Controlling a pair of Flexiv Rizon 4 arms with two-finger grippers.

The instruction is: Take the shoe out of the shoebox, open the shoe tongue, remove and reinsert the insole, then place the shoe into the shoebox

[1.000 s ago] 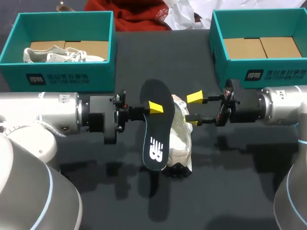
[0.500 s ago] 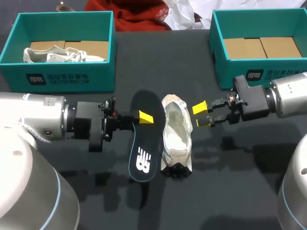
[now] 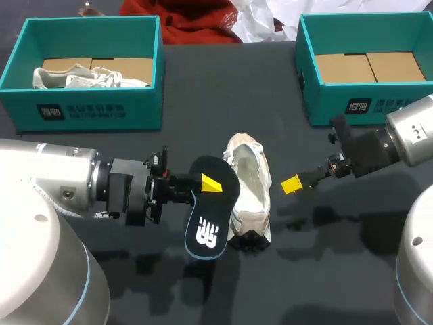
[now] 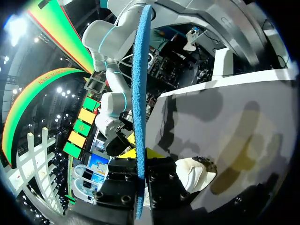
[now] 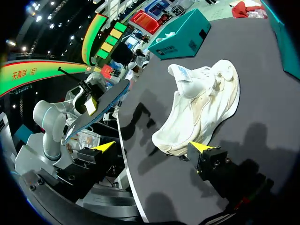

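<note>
Shoe (image 3: 249, 189): white, out of both boxes, lying on the black table (image 3: 203, 88) about midway between them, dark tread at the near end. In the right wrist view (image 5: 201, 108), lying ahead of the open fingers and untouched.

Insole (image 3: 210, 210): black, white logo facing up, out of the shoe. Clamped partway along its length, near end hanging free over the table just left of the shoe. From above, edge overlapping the shoe's left side; contact not discernible. In the left wrist view (image 4: 139, 93), seen edge-on as a blue strip running up from between the fingers.

Left gripper (image 3: 206, 183): closed on the insole, one finger on each face (image 4: 140, 159).

Right gripper (image 3: 292, 184): right of the shoe and clear of it, holding nothing. Yellow tips wide apart in its own view (image 5: 152, 146).

Left box (image 3: 88, 112): teal, far left corner, cardboard floor, a second white shoe (image 3: 88, 76) lying inside.

Right box (image 3: 308, 81): teal, far right, only cardboard inside.
</note>
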